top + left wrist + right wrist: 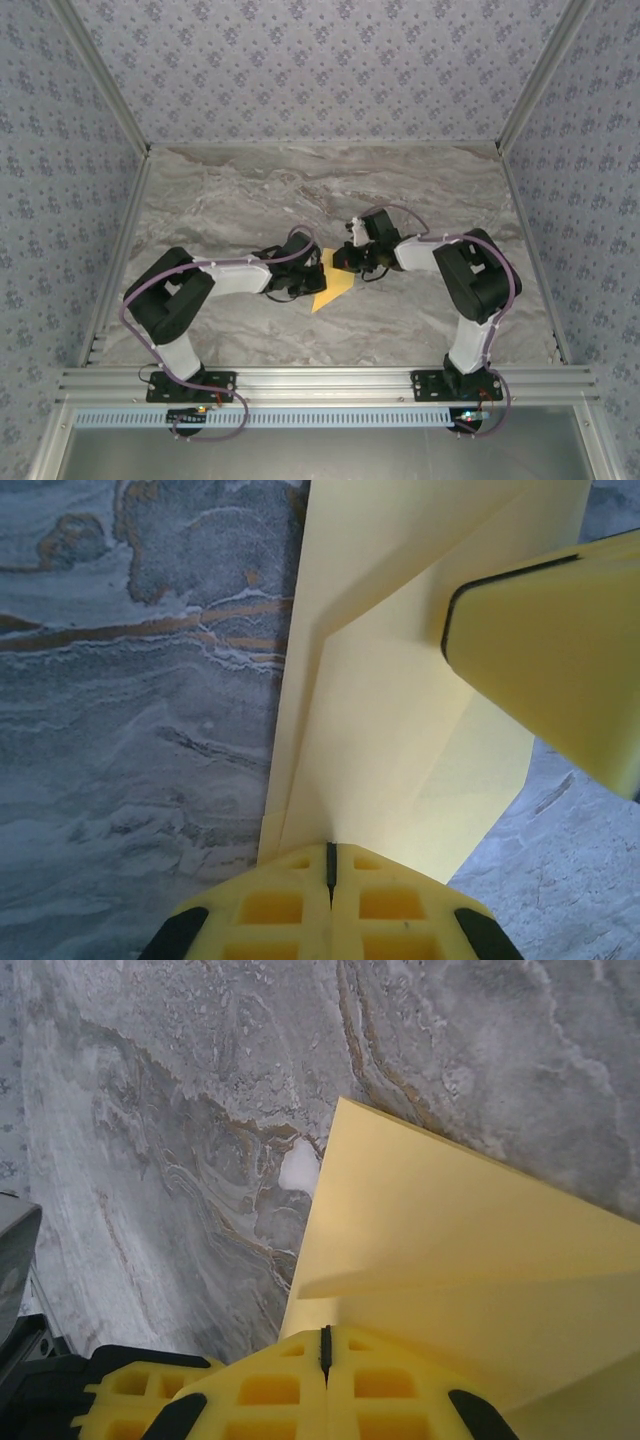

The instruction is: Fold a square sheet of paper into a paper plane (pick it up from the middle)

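The square sheet of paper (334, 285), mustard yellow and folded into layered flaps with a point toward the near edge, lies between the two arms at the middle of the table. My left gripper (314, 268) is at its left side. In the left wrist view its yellow jaws (331, 865) are pressed together on the paper's (400, 750) near edge. My right gripper (347, 262) is at the paper's far right. Its jaws (325, 1348) are shut on a raised flap of the paper (470, 1230). The right gripper's fingers (550, 630) rest over the sheet's upper right.
The grey marble table (300, 190) stretches behind and to both sides of the paper. Patterned walls (320, 60) close it in, and an aluminium rail (320, 382) runs along the near edge. A small white spot (298, 1165) marks the table beside the paper.
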`<move>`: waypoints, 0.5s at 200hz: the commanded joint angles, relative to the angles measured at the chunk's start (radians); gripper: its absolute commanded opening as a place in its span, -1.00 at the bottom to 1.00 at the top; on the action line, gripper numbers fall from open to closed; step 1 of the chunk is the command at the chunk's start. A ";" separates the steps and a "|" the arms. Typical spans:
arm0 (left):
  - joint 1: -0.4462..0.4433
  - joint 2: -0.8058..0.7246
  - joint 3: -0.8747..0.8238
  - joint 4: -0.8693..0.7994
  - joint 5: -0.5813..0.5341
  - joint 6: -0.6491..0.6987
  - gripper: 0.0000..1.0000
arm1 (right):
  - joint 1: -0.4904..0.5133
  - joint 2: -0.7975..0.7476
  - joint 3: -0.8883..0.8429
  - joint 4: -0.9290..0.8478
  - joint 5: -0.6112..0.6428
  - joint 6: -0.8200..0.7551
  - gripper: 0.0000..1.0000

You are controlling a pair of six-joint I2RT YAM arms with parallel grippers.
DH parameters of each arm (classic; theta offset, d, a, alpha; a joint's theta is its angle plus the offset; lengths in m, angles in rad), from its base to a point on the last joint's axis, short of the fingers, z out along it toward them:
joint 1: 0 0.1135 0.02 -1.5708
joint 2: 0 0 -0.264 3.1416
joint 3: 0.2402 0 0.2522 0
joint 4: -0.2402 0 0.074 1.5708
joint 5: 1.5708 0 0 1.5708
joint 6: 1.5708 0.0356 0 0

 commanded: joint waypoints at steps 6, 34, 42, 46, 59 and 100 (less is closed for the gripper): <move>0.003 0.018 -0.041 -0.062 -0.033 -0.022 -1.00 | -0.008 0.041 0.044 -0.082 0.004 -0.060 -0.98; 0.003 0.013 -0.062 -0.063 -0.026 -0.028 -1.00 | -0.084 0.064 0.055 -0.103 0.020 -0.073 -0.99; 0.002 0.012 -0.068 -0.060 -0.023 -0.029 -1.00 | -0.113 0.070 0.057 -0.103 0.026 -0.073 -0.99; 0.002 0.012 -0.071 -0.059 -0.022 -0.029 -1.00 | -0.127 0.073 0.061 -0.103 0.029 -0.069 -0.99; 0.003 0.013 -0.080 -0.053 -0.020 -0.033 -1.00 | -0.167 0.079 0.074 -0.104 0.054 -0.057 -0.99; 0.003 0.019 -0.083 -0.032 -0.008 -0.038 -1.00 | -0.205 0.033 0.126 -0.130 0.095 -0.037 -1.00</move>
